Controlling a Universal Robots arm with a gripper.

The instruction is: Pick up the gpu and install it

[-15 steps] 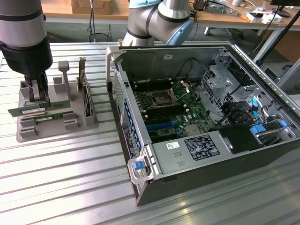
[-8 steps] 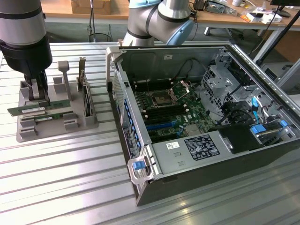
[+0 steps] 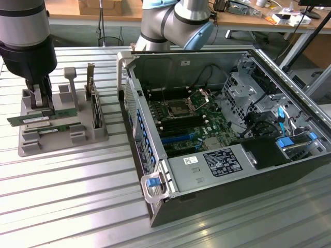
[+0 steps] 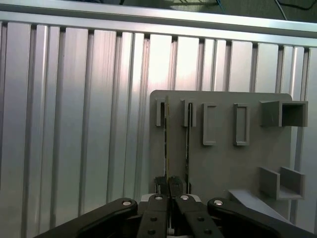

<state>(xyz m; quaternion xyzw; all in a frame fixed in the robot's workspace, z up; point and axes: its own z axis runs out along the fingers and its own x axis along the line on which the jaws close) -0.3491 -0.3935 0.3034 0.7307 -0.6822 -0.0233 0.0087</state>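
Hangs over the grey tray (image 3: 31, 148) with the pincer (image 3: 44, 108) above its slots. Pinches almost fully shut, with only a sliver between the fingertips (image 4: 162, 184), and in that sliver the thin upper edge of the gpu (image 4: 166, 144). Has hold of the gpu while it hangs on edge above a slot of the tray, directly beneath the pincer. In the exterior view, the longer stretch of the gpu (image 3: 23, 121), green with a small white label, reaching out from the pincer toward the exterior view's left, and a short green end on the other side.

Just beside the pincer, in the neighbouring slot and parallel to the gpu: a second green stick (image 3: 49, 128), also on edge, apart from the fingertips. Farther from the pincer, toward the exterior view's right but on the same tray: a dark expansion card (image 3: 95, 111) with a metal bracket, upright.

Well apart from the pincer, farther to the exterior view's right: an open computer case (image 3: 289, 165), lying on its side on the ribbed metal counter (image 3: 77, 196), motherboard (image 3: 186, 121) exposed inside.
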